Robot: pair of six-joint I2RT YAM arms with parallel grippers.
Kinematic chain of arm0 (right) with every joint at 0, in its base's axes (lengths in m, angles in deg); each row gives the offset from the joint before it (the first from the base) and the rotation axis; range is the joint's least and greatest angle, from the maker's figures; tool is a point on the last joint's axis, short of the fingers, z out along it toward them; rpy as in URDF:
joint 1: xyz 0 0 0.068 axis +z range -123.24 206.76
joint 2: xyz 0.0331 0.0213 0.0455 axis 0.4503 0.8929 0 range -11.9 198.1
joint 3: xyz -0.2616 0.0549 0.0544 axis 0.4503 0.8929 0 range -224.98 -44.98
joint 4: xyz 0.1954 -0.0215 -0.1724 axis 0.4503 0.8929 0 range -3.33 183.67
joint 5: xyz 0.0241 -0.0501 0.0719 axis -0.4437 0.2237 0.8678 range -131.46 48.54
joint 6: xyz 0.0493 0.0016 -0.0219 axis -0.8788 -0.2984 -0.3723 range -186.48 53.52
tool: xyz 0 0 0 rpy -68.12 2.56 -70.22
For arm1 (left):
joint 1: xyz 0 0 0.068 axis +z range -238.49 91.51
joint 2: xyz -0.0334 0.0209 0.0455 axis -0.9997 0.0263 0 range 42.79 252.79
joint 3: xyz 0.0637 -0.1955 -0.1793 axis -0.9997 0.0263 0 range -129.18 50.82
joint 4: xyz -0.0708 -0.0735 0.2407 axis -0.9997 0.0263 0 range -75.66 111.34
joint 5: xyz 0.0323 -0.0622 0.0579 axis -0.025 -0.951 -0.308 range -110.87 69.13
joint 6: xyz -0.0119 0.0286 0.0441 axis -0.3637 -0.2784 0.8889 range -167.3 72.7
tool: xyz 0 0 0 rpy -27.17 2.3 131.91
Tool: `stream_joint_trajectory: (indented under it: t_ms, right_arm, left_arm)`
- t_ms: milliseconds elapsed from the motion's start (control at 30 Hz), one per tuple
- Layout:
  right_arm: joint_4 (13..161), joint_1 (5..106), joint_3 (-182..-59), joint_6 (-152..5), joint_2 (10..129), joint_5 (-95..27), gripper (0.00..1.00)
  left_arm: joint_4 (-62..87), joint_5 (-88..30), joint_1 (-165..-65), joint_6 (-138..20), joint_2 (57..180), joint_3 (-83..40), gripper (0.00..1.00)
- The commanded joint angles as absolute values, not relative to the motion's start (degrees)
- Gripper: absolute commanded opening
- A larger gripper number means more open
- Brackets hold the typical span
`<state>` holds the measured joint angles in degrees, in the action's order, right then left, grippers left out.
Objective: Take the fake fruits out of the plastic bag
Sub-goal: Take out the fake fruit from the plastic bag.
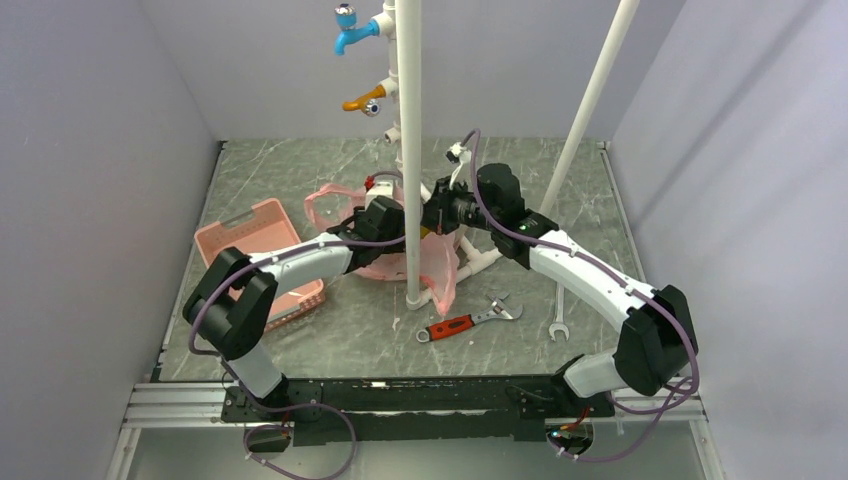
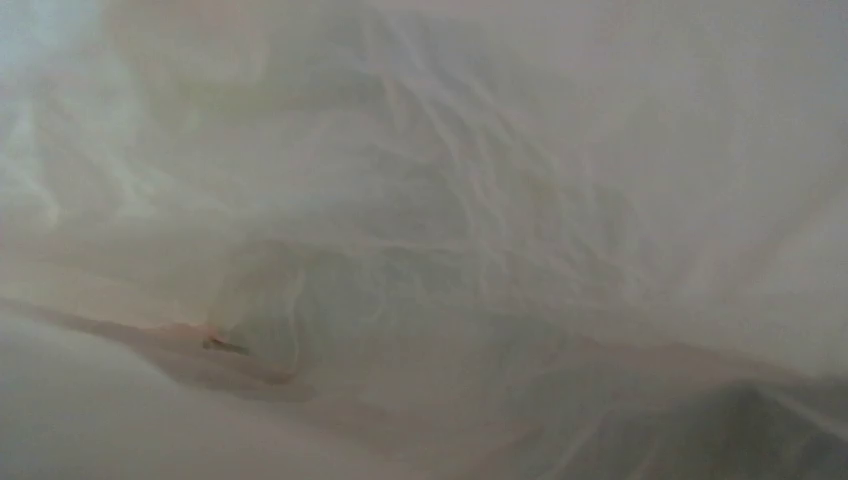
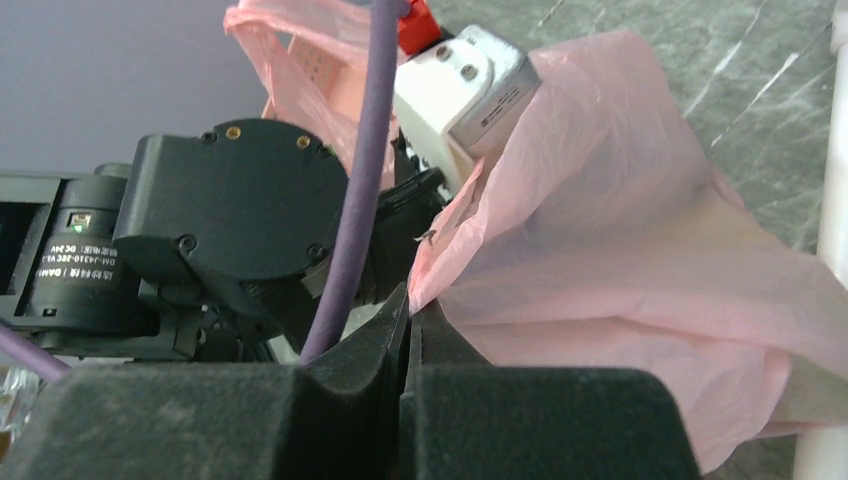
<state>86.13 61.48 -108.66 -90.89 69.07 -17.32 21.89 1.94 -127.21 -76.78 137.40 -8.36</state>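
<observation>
Currently, the table point(image 1: 330, 335), a grey marbled slab, carries the plastic bag point(image 1: 447, 262) at its middle, toward the far edge, bunched against the foot of a white upright pole point(image 1: 409, 150). The bag is thin, translucent pink film, creased and slack. On that showing it is light, has no stiffness, and will slide or collapse unless one edge is pinned. Take hold at the rim or a handle loop, not at the belly.

The right gripper point(image 3: 408, 312) has its padded jaws fully together, with a fold of the bag's edge nipped at the tips. The left gripper point(image 1: 386, 222) reaches into the bag from the left side. Film covers its fingers in every view; they stand part open, but whether they carry anything cannot be told.

The fake fruits are not plainly visible and are presumably inside the bag. The left wrist view shows only milky film with a dim greenish form point(image 2: 262, 300) behind it, possibly one fruit. Smooth, rounded plastic is likely hard, light and slippery: grip across the widest part, keeping film out of the jaws.
</observation>
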Motion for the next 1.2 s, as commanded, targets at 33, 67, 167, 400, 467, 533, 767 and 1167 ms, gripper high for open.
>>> stream_joint_trajectory:
  t_ms: [33, 67, 167, 400, 467, 533, 767, 1167]
  right_arm:
    - [83.06, 61.74, -105.86, -89.50, 65.91, -15.76, 0.00]
    - [83.28, 61.73, -105.54, -89.25, 65.58, -15.79, 0.00]
    - [83.24, 61.73, -104.17, -88.88, 64.65, -15.85, 0.00]
    - [82.03, 61.74, -102.06, -89.75, 64.81, -14.70, 0.00]
    - [81.71, 61.71, -101.76, -89.90, 64.85, -14.79, 0.00]
    - [82.07, 61.69, -101.84, -89.79, 64.84, -15.02, 0.00]
    - [83.15, 61.66, -102.37, -89.20, 64.64, -15.34, 0.00]
    - [84.46, 61.68, -101.61, -87.20, 63.48, -19.20, 0.00]
  left_arm:
    - [21.62, 3.53, -127.12, -78.09, 140.21, -10.68, 0.69]
    - [22.15, 3.48, -127.15, -78.71, 140.80, -11.23, 0.70]
    - [21.56, 3.24, -127.07, -79.23, 142.00, -11.43, 0.74]
    - [20.63, 5.34, -126.75, -78.23, 143.66, -11.43, 0.82]
    - [19.30, 4.98, -126.67, -77.36, 143.98, -11.31, 0.82]
    - [19.54, 5.22, -126.64, -77.13, 144.47, -11.92, 0.83]
    - [17.43, 5.87, -126.52, -74.07, 144.19, -12.00, 0.62]
    - [14.96, -5.29, -126.83, -72.63, 125.89, -0.87, 0.39]
